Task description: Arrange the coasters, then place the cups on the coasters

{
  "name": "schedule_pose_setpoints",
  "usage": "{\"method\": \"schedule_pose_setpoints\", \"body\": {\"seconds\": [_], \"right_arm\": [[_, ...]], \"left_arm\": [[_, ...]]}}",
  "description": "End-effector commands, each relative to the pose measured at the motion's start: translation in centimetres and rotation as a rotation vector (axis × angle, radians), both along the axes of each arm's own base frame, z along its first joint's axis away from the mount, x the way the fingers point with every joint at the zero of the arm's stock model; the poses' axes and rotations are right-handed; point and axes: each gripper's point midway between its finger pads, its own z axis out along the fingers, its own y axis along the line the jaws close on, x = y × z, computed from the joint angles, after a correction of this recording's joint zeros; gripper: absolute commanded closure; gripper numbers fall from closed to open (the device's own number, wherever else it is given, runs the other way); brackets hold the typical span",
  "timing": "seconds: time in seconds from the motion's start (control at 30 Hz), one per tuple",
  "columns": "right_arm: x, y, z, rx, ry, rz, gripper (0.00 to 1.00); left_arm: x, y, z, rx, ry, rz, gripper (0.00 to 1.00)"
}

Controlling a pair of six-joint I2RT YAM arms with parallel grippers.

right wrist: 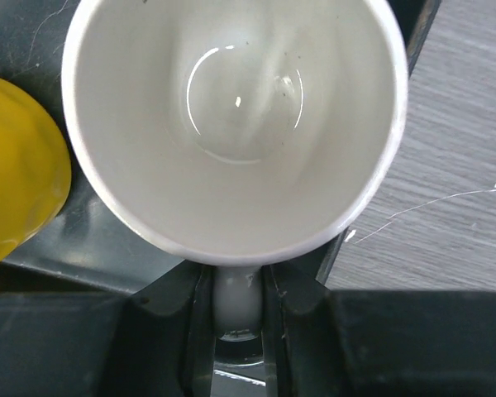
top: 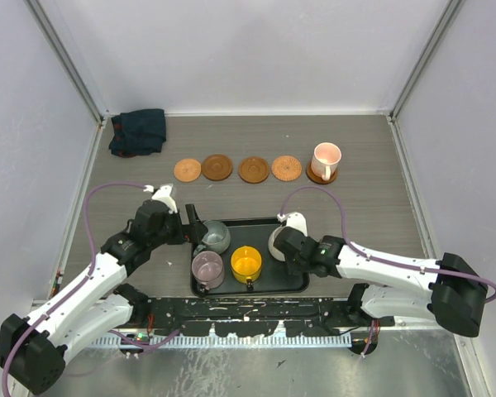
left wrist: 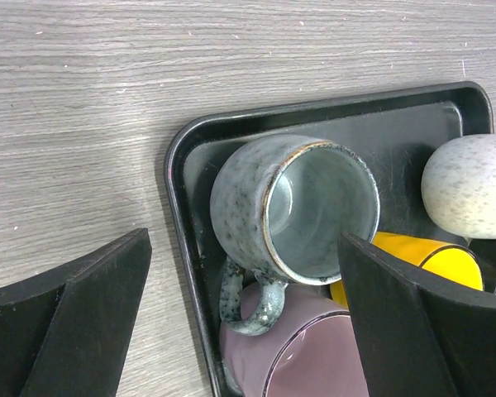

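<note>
Cups are what you're moving across the grey wood-grain table (top: 364, 215), and four of them are at the black tray (top: 293, 279) near the arm bases. A dark blue cloth (top: 138, 132) lies bunched in the far left corner. At the tray you have the grey-green cup (top: 214, 236), mauve cup (top: 207, 268), yellow-orange cup (top: 246, 263) and cream white cup (top: 279, 241). The pink cup (top: 326, 157) stands on the rightmost coaster (top: 321, 177), and four bare coasters (top: 254, 169) run in a row to its left. Your right gripper (right wrist: 238, 302) pinches the cream white cup's handle. Your left gripper (left wrist: 241, 240) is spread wide, with the grey-green cup between its fingers in the wrist view.
</note>
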Motion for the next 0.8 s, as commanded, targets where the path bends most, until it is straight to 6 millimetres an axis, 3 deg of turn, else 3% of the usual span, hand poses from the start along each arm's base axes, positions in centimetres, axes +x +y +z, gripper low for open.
{"method": "schedule_pose_setpoints", "body": {"seconds": [0.0, 0.2, 0.5, 0.77], "right_arm": [[3.0, 0.8, 3.0, -0.013, -0.149, 0.005, 0.99], [4.9, 1.9, 6.1, -0.012, -0.250, 0.037, 0.99], [6.3, 2.1, 8.1, -0.009, -0.337, 0.030, 0.99], [10.5, 2.2, 11.1, -0.085, -0.491, -0.020, 0.99]], "left_arm": [[0.6, -0.1, 1.1, -0.014, -0.056, 0.009, 0.04], [0.7, 0.0, 1.1, -0.014, -0.062, 0.017, 0.04], [0.9, 0.1, 0.9, -0.012, -0.064, 0.028, 0.04], [1.6, -0.5, 0.8, -0.014, -0.066, 0.017, 0.03]]}}
